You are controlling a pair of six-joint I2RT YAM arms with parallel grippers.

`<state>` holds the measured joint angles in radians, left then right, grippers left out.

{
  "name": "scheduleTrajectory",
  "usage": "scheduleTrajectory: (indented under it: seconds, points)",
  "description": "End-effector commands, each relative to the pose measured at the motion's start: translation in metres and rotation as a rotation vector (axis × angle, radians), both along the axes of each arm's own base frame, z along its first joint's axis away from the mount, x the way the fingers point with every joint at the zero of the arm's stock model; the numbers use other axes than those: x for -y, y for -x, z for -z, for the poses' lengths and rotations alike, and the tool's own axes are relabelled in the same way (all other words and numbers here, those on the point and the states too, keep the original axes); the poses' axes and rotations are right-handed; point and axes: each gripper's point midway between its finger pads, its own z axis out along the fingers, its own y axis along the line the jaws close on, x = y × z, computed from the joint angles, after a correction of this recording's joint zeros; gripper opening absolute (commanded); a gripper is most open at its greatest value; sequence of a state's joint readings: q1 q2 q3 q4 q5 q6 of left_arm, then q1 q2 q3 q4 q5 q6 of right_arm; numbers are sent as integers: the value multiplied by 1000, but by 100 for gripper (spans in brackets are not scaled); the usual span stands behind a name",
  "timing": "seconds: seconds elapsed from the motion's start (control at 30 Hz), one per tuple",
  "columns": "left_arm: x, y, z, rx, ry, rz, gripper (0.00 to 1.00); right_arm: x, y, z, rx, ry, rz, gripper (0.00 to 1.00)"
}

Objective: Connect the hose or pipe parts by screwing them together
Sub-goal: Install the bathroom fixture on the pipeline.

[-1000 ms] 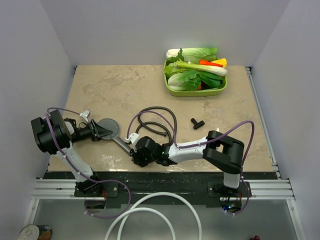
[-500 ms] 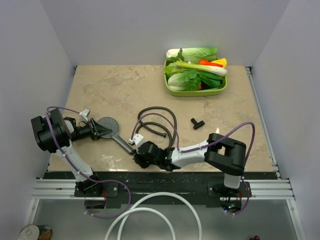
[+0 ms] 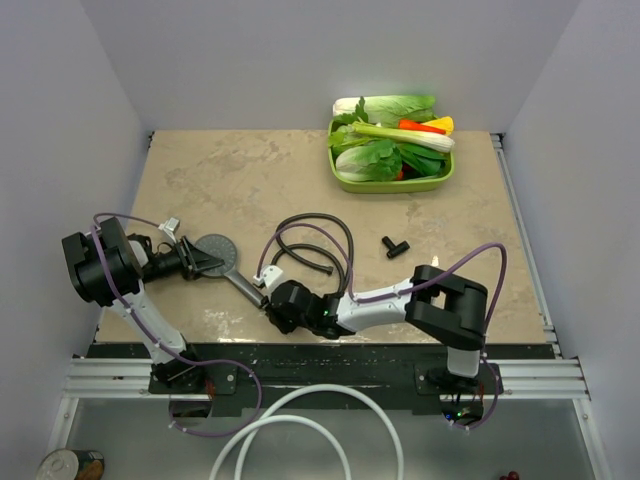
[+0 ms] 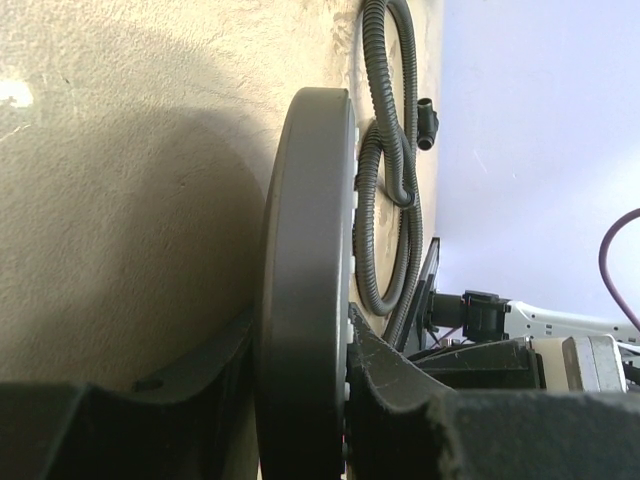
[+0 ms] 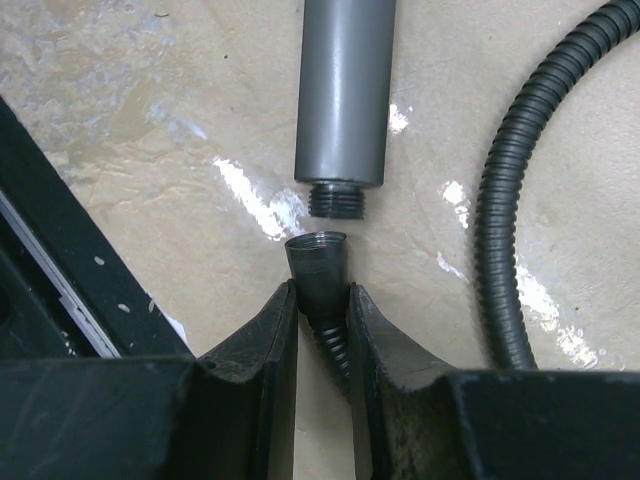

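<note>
Grey head [image 4: 300, 250] sits clamped in the left gripper [image 4: 300, 352], right gripper [image 5: 320, 300] pinches the hose [image 5: 505, 200] behind its nut [image 5: 318, 258], nut's skewed off the thread [image 5: 337, 199], so cross-threading looks likely.

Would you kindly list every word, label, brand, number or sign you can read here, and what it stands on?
No text is readable in any view.
The can at the top view's lower left has a label, too small to read.
The shower head and hose show no markings.
</note>
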<state>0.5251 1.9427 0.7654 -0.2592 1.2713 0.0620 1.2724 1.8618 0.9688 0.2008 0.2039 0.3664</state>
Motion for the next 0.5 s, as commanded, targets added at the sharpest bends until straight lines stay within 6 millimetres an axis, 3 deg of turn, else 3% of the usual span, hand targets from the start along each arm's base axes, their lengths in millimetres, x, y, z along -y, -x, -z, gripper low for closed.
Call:
scheduleTrajectory:
  seconds: [0.0, 0.07, 0.33, 0.47]
  points:
    - [-11, -8, 20, 73, -145, 24, 0, 22, -5, 26, -22, 166, 31, 0]
    - [-10, -8, 21, 69, -129, 31, 0, 19, -7, 22, -24, 166, 38, 0]
    - [-6, -5, 22, 55, -68, 46, 0, 39, -7, 24, -45, 242, 85, 0]
    - [-5, -4, 24, 41, -49, 50, 0, 36, -7, 15, -48, 212, 85, 0]
